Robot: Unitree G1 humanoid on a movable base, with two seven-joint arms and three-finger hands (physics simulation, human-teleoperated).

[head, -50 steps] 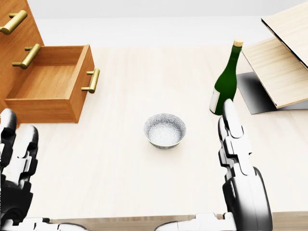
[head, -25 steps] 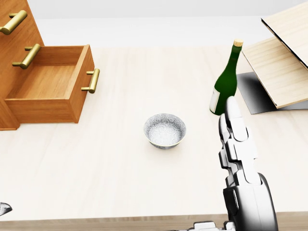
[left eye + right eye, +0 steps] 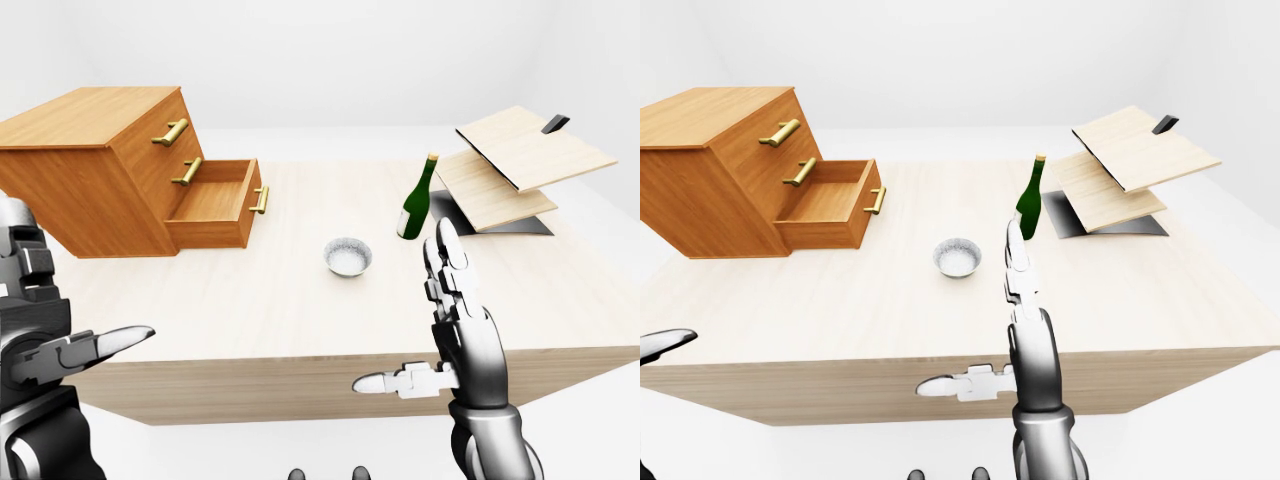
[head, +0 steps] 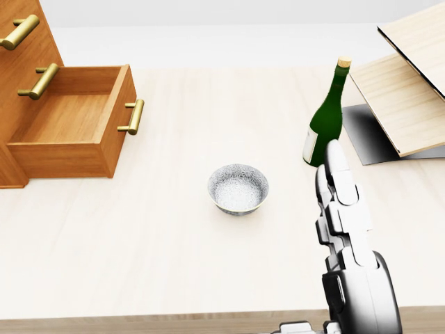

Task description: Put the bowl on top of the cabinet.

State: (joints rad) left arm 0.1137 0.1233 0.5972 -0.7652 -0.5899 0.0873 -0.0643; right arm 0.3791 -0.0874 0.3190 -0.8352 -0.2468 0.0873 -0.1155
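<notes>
A small grey speckled bowl (image 4: 238, 188) sits upright on the pale wooden table (image 4: 174, 250), near its middle. The wooden cabinet (image 3: 95, 165) stands at the table's left, its flat top bare and its lowest drawer (image 4: 73, 122) pulled out. My right hand (image 3: 432, 330) is raised to the right of the bowl and nearer the table's bottom edge, fingers straight up and thumb out, open and holding nothing. My left hand (image 3: 60, 330) is at the left-eye view's lower left, off the table, open with its thumb pointing right.
A green wine bottle (image 4: 327, 118) with a cork stands upright to the right of the bowl, just above my right fingertips. Slanted wooden boards (image 3: 520, 165) on a dark stand fill the table's right. The open drawer juts toward the bowl.
My left hand has dropped out of the head view's lower left corner. The right hand has shifted slightly right and down. The bowl has not moved.
</notes>
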